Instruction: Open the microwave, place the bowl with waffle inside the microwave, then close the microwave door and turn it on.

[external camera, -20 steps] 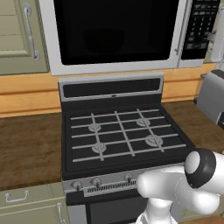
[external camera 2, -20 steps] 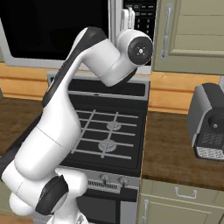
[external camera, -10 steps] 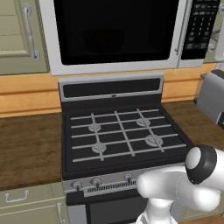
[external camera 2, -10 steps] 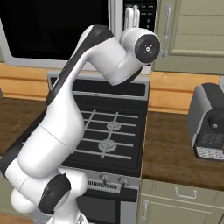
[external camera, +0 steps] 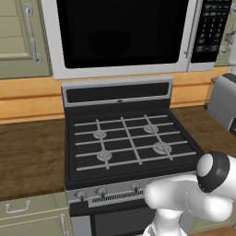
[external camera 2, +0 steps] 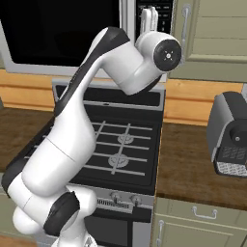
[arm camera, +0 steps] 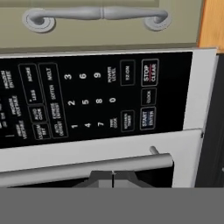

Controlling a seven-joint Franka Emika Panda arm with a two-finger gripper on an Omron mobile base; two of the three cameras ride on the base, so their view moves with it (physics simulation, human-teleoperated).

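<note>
1. The microwave (external camera: 122, 39) is hanging above the black gas stove (external camera: 129, 143), taking up the wall over the cooktop; it is the landmark for everything below.
2. The microwave door (external camera: 117, 32), a wide black glass panel in a light grey frame, is sitting closed and flush across the microwave's front, left of the keypad strip.
3. The stove is standing directly below the microwave, with its grey grates (external camera 2: 120, 144) lying flat and a row of knobs (external camera: 99, 191) running along its front edge.
4. The wooden counter (external camera: 30, 156) is running to both sides of the stove, below the microwave.
5. Beige cabinet doors (external camera: 20, 39) are flanking the microwave; in the hand view one cabinet handle (arm camera: 98, 15) is lying just beyond the microwave's keypad edge.
6. A grey coffee machine is standing on the counter, below and to the right of the microwave.
7. The keypad strip (arm camera: 92, 100) is lining the microwave's right side, with white-lettered buttons facing the hand camera.
8. The door's grey bar handle (arm camera: 87, 168) is running alongside the keypad strip, just in front of the gripper.
9. The gripper (arm camera: 113, 179) is hovering close to the microwave's handle and keypad, its dark fingers (arm camera: 101, 179) pressing together with nothing between them.
10. The bowl and waffle cannot be made out behind the dark glass.
</note>
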